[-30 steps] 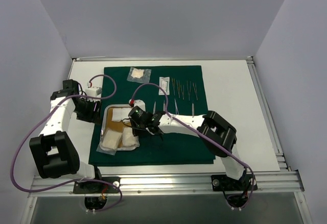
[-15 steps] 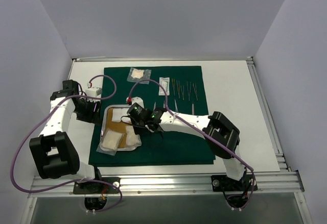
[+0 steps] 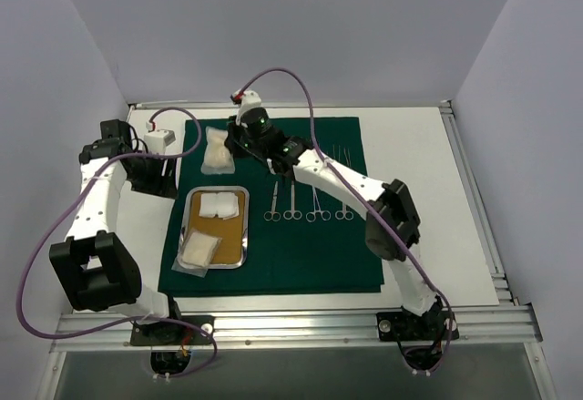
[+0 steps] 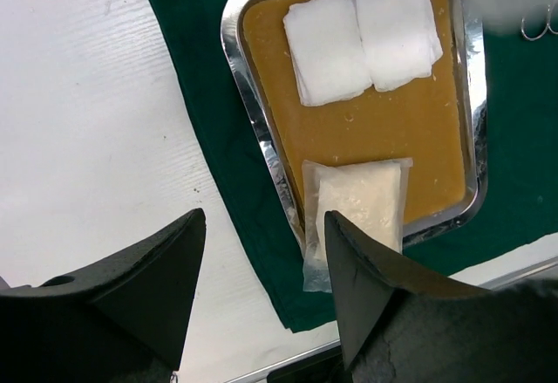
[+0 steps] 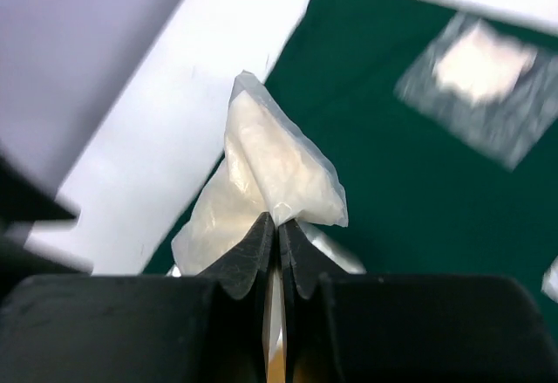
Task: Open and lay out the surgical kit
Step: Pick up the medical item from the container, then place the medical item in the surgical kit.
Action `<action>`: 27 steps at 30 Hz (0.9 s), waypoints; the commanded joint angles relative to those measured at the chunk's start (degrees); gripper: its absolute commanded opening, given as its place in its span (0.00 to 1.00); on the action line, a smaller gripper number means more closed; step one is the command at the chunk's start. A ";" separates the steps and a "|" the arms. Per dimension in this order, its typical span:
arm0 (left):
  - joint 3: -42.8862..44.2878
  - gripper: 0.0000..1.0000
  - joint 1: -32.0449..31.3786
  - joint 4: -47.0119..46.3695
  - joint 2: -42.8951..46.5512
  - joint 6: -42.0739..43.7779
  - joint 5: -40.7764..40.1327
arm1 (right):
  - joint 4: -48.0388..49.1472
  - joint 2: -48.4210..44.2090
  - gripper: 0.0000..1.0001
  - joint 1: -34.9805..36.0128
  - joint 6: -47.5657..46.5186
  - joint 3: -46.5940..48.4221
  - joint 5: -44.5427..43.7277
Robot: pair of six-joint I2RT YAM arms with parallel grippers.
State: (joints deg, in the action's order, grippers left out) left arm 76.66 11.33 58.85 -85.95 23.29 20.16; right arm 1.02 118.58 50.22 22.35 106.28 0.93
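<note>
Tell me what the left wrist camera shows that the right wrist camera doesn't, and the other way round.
Left wrist only: a steel tray with tan liner, two white pads, a clear packet across its rim. Right wrist only: the right tool shut on a second packet, a third packet lying flat. Both: the open left tool, green cloth, white table.

You are looking into a robotics lab test cell. Plain pale walls (image 3: 291,35) close in a white table (image 3: 410,163) on the left, right and far sides. An aluminium rail (image 3: 301,325) runs along the near edge with the arm bases (image 3: 414,325) bolted to it, and purple cables (image 3: 273,70) loop loose. The green drape (image 3: 310,254) and steel tray (image 3: 246,227) give it a surgical look.
</note>
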 commanded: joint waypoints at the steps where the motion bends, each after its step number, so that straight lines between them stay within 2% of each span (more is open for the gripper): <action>1: 2.96 0.66 0.36 -1.19 -1.23 -1.40 -0.03 | 12.40 11.47 0.00 -3.19 -3.02 9.09 3.18; 2: 3.14 0.66 0.44 -1.37 -1.41 -1.49 -0.12 | 13.91 13.93 0.00 -4.93 -1.97 14.78 4.94; 4: 3.23 0.66 0.53 -1.46 -2.28 -1.58 -0.47 | 16.38 21.40 0.00 -6.70 4.52 20.34 8.29; 7: 3.05 0.66 0.80 -1.90 -3.25 -1.58 -1.35 | 19.98 30.28 0.00 -9.25 9.72 31.16 9.53; 11: 2.70 0.66 0.97 -2.51 -4.66 -1.49 -1.62 | 27.71 36.79 0.00 -10.40 13.24 34.87 9.00; 16: 2.70 0.66 0.97 -3.91 -7.20 -2.28 -0.65 | 32.02 45.41 0.00 -10.67 14.56 42.33 9.97; 21: 5.15 0.66 0.62 -6.81 -11.16 -3.94 1.28 | 34.40 46.47 0.00 -10.75 13.60 40.24 10.58; 24: 10.86 0.66 -0.60 -9.97 -17.38 -5.35 3.56 | 34.84 46.21 0.00 -10.84 13.33 39.80 12.25; 27: 20.34 0.68 -1.92 -12.35 -23.79 -8.68 6.46 | 37.12 44.02 0.00 -10.93 13.77 35.59 13.30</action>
State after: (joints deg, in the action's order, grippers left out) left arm 88.97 10.90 53.28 -105.75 18.28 21.71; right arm 32.23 166.12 39.09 35.90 143.96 11.79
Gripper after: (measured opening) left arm 0.673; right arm 0.005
